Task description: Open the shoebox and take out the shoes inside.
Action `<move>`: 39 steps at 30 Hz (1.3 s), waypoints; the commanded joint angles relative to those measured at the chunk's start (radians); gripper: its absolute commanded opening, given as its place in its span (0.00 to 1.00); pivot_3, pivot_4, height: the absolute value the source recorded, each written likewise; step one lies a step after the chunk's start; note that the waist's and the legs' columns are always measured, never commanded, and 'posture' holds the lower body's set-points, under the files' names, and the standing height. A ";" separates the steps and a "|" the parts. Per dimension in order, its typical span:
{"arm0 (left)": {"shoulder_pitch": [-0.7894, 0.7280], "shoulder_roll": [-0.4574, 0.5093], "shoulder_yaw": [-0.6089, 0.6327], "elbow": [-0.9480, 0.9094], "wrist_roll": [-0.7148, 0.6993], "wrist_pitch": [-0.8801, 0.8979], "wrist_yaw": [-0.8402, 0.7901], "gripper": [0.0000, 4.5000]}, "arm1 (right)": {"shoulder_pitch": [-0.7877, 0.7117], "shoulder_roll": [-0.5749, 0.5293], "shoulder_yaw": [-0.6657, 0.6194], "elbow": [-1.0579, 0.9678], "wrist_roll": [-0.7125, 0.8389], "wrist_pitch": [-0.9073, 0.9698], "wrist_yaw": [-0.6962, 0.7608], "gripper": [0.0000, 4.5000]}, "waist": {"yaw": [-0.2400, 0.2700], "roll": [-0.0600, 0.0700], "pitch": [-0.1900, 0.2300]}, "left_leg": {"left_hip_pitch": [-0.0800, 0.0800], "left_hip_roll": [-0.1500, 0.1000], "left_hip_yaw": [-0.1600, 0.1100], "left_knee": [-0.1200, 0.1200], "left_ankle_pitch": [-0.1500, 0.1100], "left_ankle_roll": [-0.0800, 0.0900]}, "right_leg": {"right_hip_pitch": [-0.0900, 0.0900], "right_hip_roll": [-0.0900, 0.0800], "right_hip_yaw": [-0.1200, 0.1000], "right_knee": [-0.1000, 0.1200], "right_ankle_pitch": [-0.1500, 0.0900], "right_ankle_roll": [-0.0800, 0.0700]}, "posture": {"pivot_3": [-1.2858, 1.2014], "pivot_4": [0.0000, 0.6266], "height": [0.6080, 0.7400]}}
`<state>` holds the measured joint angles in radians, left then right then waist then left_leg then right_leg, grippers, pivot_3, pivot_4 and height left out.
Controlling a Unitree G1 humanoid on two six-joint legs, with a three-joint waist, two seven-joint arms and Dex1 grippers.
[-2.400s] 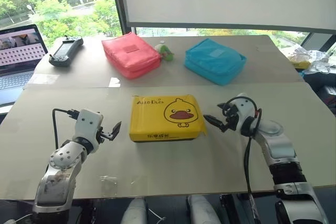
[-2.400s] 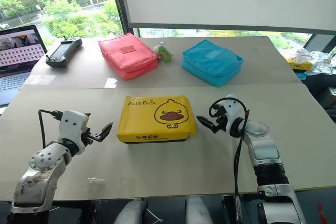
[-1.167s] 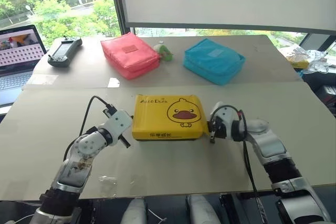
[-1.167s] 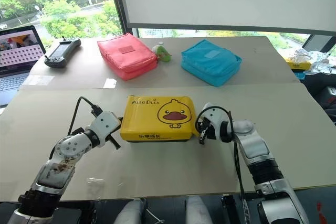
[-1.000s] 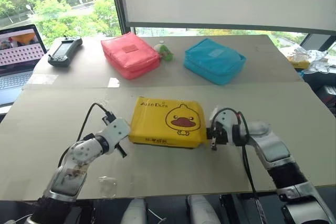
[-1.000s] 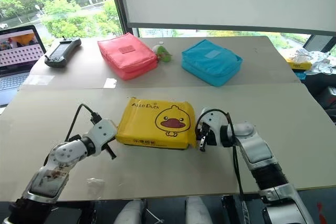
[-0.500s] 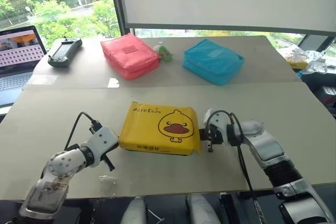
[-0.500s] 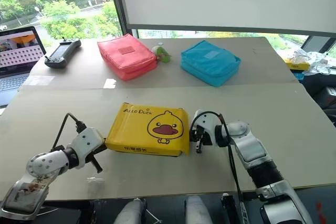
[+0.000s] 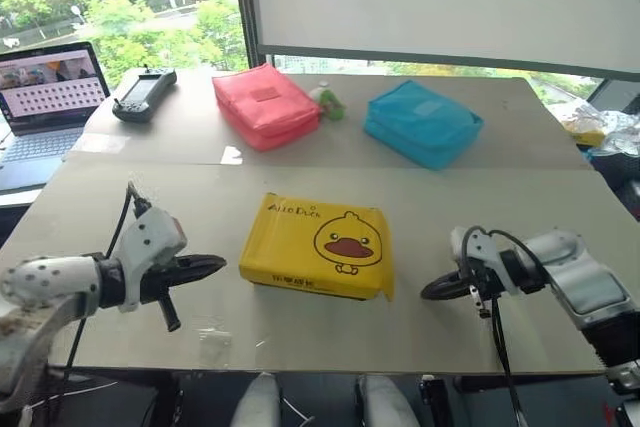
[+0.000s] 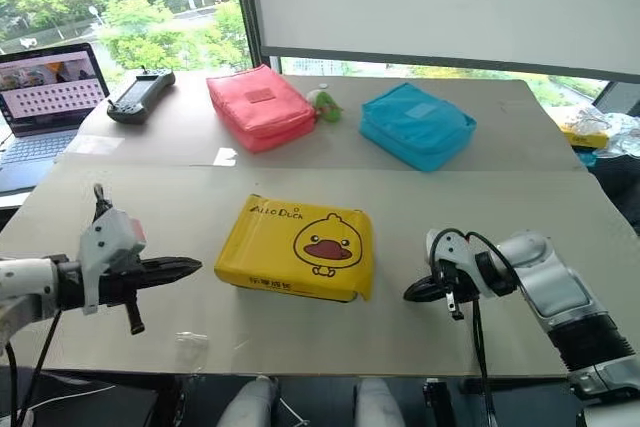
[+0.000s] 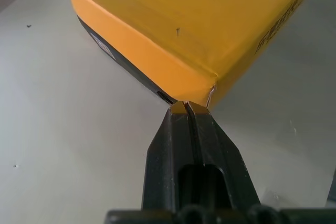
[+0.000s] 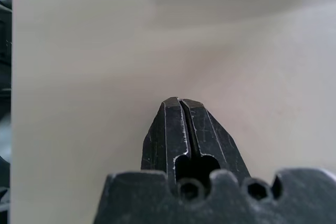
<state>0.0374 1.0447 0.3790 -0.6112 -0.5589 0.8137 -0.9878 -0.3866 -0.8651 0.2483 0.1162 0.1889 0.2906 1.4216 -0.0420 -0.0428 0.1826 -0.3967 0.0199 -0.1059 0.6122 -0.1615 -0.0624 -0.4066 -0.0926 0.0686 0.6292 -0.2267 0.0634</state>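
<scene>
The shoebox (image 9: 318,247), yellow lid with a duck face over black sides, lies shut in the middle of the near table (image 9: 520,207), slightly askew. The shoes are hidden inside it. My left gripper (image 9: 215,265) hovers shut a short way left of the box, pointing at its near left corner. In the left wrist view the tips of my left gripper (image 11: 185,106) line up with that corner of the shoebox (image 11: 173,19). My right gripper (image 9: 430,292) is shut and empty, low over the table to the right of the box and apart from it. In the right wrist view the right gripper (image 12: 178,101) points at bare tabletop.
On the far table lie a red pouch (image 9: 265,105), a blue pouch (image 9: 422,123), a small green toy (image 9: 328,99), a black controller (image 9: 143,95) and an open laptop (image 9: 45,97). A clear plastic scrap (image 9: 213,342) sits near the front edge.
Both grippers have drawn away from the box's sides, the left one outward and up, the right one outward. The box rests closed on the table. The camera has shifted.
</scene>
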 commanded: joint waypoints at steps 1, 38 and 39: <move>-0.031 0.042 0.054 0.005 -0.045 0.023 -0.024 0.00 | 0.031 0.109 0.065 0.066 -0.018 0.021 -0.041 0.01 | -0.015 -0.009 -0.005 | 0.004 0.001 0.000 -0.001 0.000 0.000 | 0.003 0.000 0.000 0.000 -0.001 -0.002 | 0.52 0.24 0.95; -0.093 0.114 0.424 -0.088 -0.580 0.229 0.029 0.99 | -0.583 0.519 -0.219 0.301 0.165 0.151 -0.577 0.00 | -0.020 0.006 0.005 | -0.009 0.023 0.002 -0.003 -0.003 -0.004 | -0.021 0.024 0.001 0.011 0.002 -0.011 | 0.52 0.24 0.95; -0.077 0.116 0.426 -0.097 -0.563 0.224 0.029 0.99 | -0.577 0.511 -0.217 0.284 0.172 0.160 -0.552 0.00 | -0.018 0.006 0.005 | -0.010 0.023 0.002 -0.003 -0.003 -0.004 | -0.021 0.023 0.001 0.011 0.001 -0.010 | 0.52 0.24 0.95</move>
<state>-0.0511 1.1431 0.7790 -0.6815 -1.1415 1.0491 -0.9684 -0.9622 -0.3313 0.0331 0.4290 0.3733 0.4896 0.8394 -0.0604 -0.0367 0.1876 -0.4078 0.0429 -0.1035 0.6088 -0.1645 -0.0667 -0.4280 -0.0692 0.0697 0.6389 -0.2255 0.0534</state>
